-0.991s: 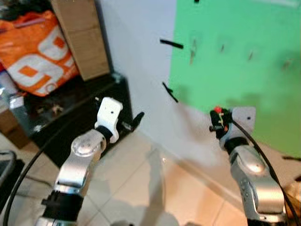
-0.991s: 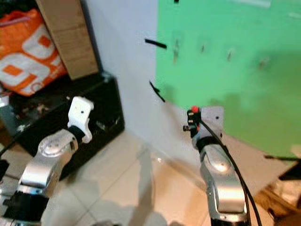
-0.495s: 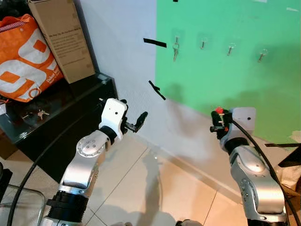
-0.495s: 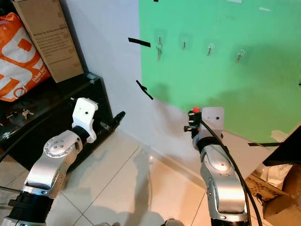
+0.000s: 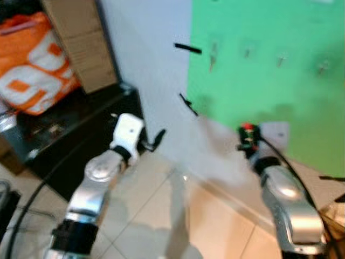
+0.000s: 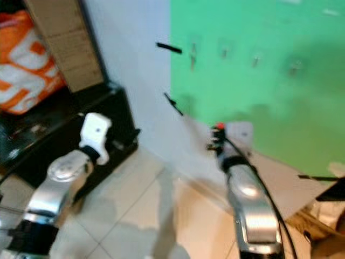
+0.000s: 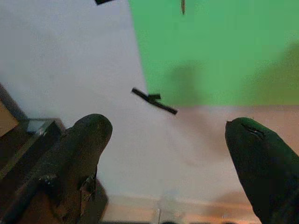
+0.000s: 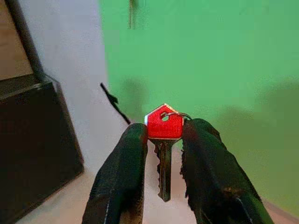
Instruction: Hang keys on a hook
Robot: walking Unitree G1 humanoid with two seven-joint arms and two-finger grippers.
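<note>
Red plastic caps the key (image 8: pixel 163 127) pinched between the two black fingers (image 8: pixel 124 168) of the right end effector (image 8: pixel 162 140), its metal blade hanging down in the gap and a thin ring showing at the cap's edge; in the head views this end effector (image 5: pixel 247 141) is raised in front of the robot, well short of the wall. The left end effector (image 7: pixel 170 154) is released, its fingers spread wide with nothing between them, and it is held out to the left over the pale tiled floor (image 5: pixel 156 216), near a low black cabinet (image 5: pixel 75 129). Beyond both arms stands a white wall (image 5: pixel 145 70) carrying a large green panel (image 5: pixel 280 81), with strips of black tape (image 5: pixel 187 48) just off its left edge. High on the panel is a row of small hooks (image 5: pixel 247 53), blurred here; the leftmost (image 5: pixel 213 54) seems to have something already hanging from it. The step in hand looks like the approach: the key is secured but well apart from any hook. The next move probably calls for closing on the panel, raising the right arm to a free hook, and lining the ring up so that it slips over the tip before the fingers let go.
</note>
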